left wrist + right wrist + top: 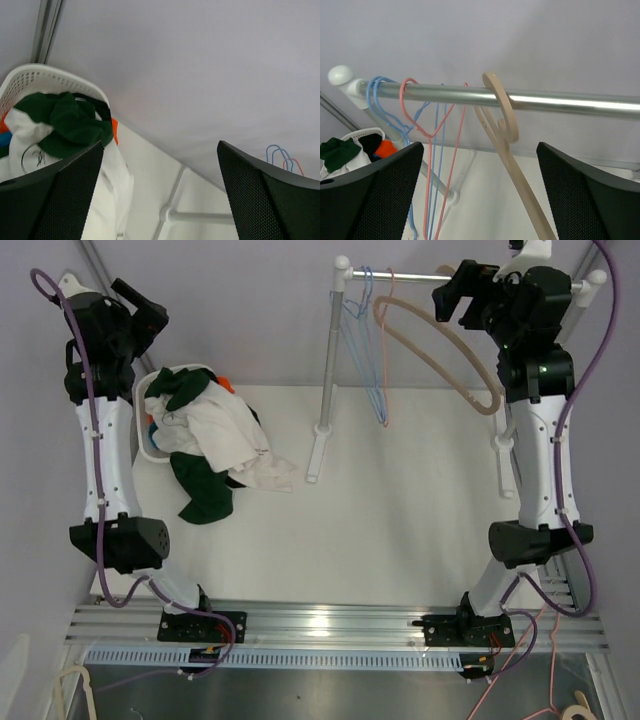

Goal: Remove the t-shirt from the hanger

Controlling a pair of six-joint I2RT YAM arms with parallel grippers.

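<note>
White table [400, 540] up against a pale grey wall, and the clothes rail [410, 276] runs across the back right. On that rail, a wooden hanger [440, 355] is hooked over the bar and hanging bare, tilted down toward the right. Just beside it are a pink wire hanger [427, 130] and some blue wire hangers [375, 95], bunched near the rail's left end.

Over on the left, the white basket [50, 78] is piled high. The white t-shirt [225, 435] is off the hanger, heaped over the basket's near edge and spilling onto the table. A dark green garment [205, 490] trails out beneath it, and a bit of orange shows at the basket's back rim.

Left gripper [159, 150] is raised beside the basket, fingers spread wide, holding nothing. Right gripper [480, 147] faces the rail, level with the wooden hanger's hook, jaws wide apart as well and touching nothing.
</note>
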